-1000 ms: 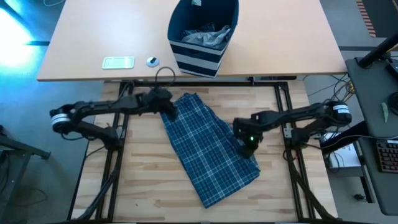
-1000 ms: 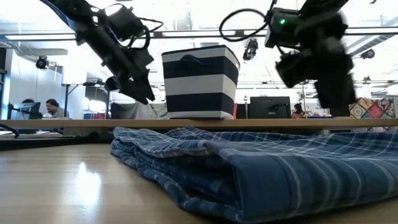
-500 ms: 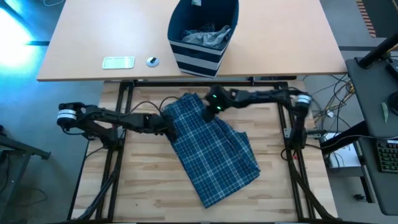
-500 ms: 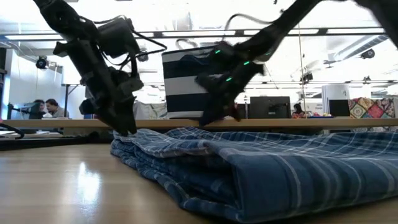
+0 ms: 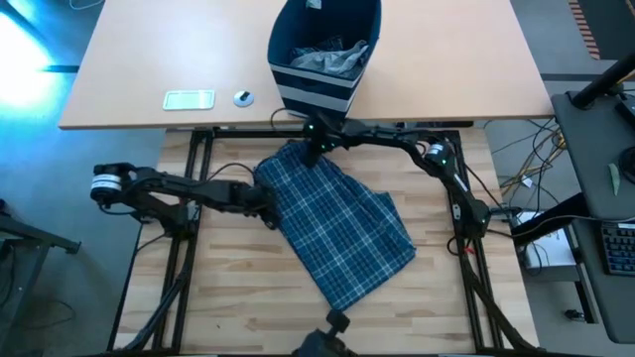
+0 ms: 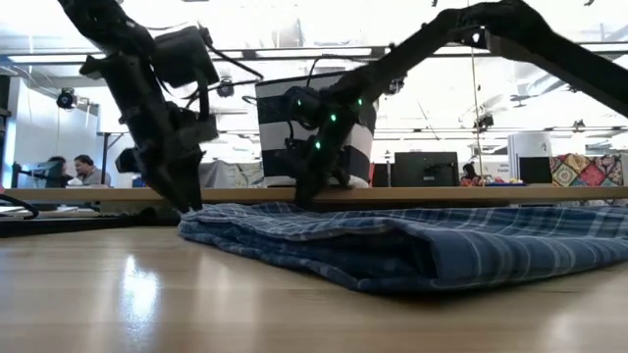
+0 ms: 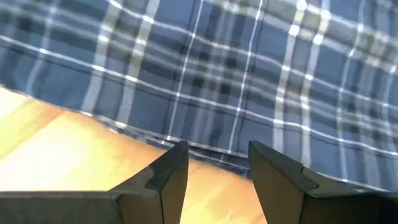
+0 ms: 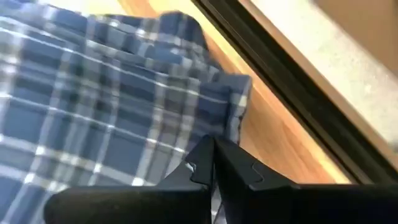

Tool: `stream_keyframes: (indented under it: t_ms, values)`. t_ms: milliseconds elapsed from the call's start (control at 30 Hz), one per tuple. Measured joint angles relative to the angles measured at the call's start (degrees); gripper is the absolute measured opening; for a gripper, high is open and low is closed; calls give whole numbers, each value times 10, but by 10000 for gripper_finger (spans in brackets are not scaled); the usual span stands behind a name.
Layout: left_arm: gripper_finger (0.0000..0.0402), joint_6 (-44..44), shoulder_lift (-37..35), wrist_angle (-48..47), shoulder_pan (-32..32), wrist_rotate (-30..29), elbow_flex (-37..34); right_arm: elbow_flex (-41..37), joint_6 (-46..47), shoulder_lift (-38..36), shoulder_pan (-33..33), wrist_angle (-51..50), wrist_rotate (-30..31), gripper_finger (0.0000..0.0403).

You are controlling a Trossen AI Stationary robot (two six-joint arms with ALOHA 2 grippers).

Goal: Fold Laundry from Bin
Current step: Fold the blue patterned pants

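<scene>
- The left gripper (image 7: 214,163) sits low at the left edge of the blue-and-white plaid folded cloth garment (image 5: 337,233). Its fingers stand apart with nothing between them, and the garment's hem lies just ahead of the tips, on the pale wooden table (image 5: 238,297).
- The right gripper (image 5: 316,142) has its fingers pressed together. It is moving over the far corner of the same garment, just short of the black rail at the table's far edge; whether it pinches cloth cannot be told.
- From the left gripper the garment spreads away to the right, its long axis running diagonally from the far-left corner to the near-right end.
- Each arm is nearest its own corner of the far end, so that end looks likely to be moved next.
- Beyond the right gripper stands the soft navy fabric bin with pale stripes (image 5: 319,89), grey cloth inside.
</scene>
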Motion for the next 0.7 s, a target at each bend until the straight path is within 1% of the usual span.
stream_keyframes:
  t_ms: [100,167,267,333,433,533,600,700]
  values:
    - [152,16,-29,-16,0,-5,6,6,-8,-34,21,-41,-4,9]
    - [152,35,-49,-13,1,-9,10,-17,-8,-73,44,-46,-8,9]
    - [152,75,-67,-5,17,-21,11,-95,2,-146,92,-51,-7,9]
    - [152,105,-67,16,46,-15,6,-168,29,-201,129,-46,-5,9]
    - [152,173,-45,67,101,18,1,-286,94,-285,193,-14,-2,9]
    - [152,245,-4,114,157,26,1,-381,167,-345,262,-3,-2,9]
    - [152,275,27,138,195,27,1,-426,223,-364,310,-11,-2,9]
    - [152,304,72,147,240,37,1,-471,324,-369,373,-23,-5,9]
